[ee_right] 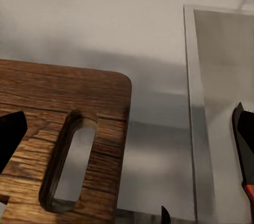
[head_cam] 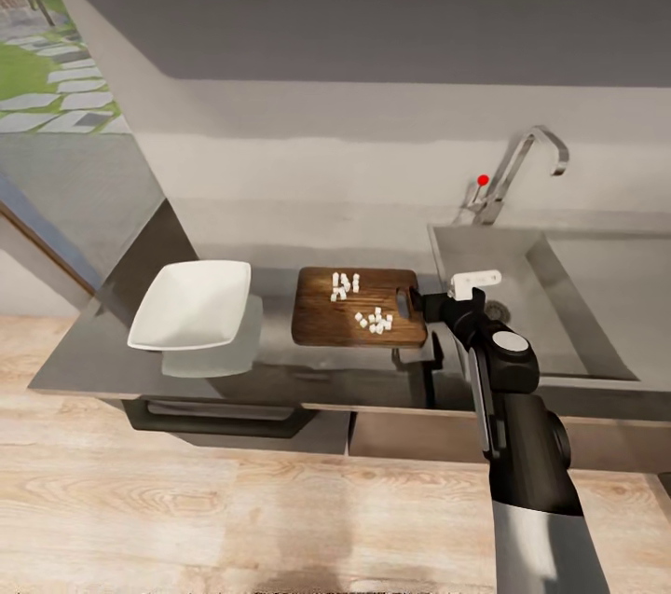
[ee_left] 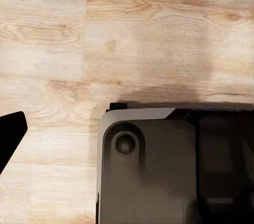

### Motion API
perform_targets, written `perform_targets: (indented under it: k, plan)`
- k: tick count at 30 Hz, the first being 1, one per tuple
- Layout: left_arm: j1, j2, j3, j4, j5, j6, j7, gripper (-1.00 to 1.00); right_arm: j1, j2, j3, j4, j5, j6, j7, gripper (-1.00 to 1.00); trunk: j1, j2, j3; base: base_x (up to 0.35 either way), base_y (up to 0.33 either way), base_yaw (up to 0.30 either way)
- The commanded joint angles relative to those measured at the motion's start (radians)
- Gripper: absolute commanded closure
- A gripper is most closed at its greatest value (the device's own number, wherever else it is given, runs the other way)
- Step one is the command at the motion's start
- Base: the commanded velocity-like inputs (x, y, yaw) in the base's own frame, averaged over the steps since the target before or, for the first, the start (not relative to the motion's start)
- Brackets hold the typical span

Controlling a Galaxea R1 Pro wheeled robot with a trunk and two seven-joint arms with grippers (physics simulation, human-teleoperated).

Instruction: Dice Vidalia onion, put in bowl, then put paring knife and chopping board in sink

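The dark wooden chopping board (head_cam: 359,319) lies on the grey countertop (head_cam: 270,361), and several white Vidalia onion pieces (head_cam: 373,321) sit on top of it. Left of it stands the white square bowl (head_cam: 191,305), with nothing in it. My right gripper (head_cam: 421,303) is open over the board's slot end (ee_right: 71,155), by the sink (head_cam: 485,258) rim. One dark finger (ee_right: 10,134) shows over the wood. A dark pointed shape with a red-brown end (ee_right: 248,195) lies over the steel; whether it is the paring knife I cannot tell. One left finger (ee_left: 9,137) shows above the floor.
The chrome tap (head_cam: 517,167) with its red-tipped lever (head_cam: 483,180) rises behind the sink. The cabinet front with a dark handle (head_cam: 224,421) sits under the counter. The wooden floor (ee_left: 132,39) and my own dark base (ee_left: 159,171) lie below the left arm.
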Motion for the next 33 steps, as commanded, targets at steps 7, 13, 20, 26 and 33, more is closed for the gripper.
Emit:
perform_targets:
  k: [7, 13, 20, 26, 33]
  plan:
    - [0.000, 0.000, 0.002, 0.001, 0.007, -0.001, -0.007, -1.00, -0.001, 0.001, -0.003, 0.001, 0.011, 0.004, 0.010, -1.00, 0.001, -0.002, -0.013, 0.059, 0.000, 0.000]
    - [0.000, -0.016, 0.002, 0.016, 0.004, -0.002, -0.007, -1.00, -0.001, 0.001, -0.003, 0.017, 0.010, 0.003, 0.010, -1.00, 0.001, -0.002, -0.023, 0.025, 0.000, 0.000]
    - [0.000, -0.019, 0.002, 0.018, 0.004, -0.002, -0.007, -1.00, -0.001, 0.001, -0.004, 0.021, 0.010, 0.003, 0.010, -1.00, 0.001, -0.002, -0.034, 0.001, 0.000, 0.000]
    - [0.000, -0.019, 0.002, 0.018, 0.004, -0.002, -0.007, -1.00, -0.001, 0.001, -0.004, 0.022, 0.010, 0.003, 0.010, -1.00, 0.001, -0.002, -0.044, 0.084, 0.000, 0.000]
    - [0.000, -0.019, 0.002, 0.019, 0.004, -0.002, -0.007, -1.00, -0.001, 0.001, -0.004, 0.022, 0.010, 0.002, 0.010, -1.00, 0.001, -0.002, -0.055, 0.036, 0.000, 0.000]
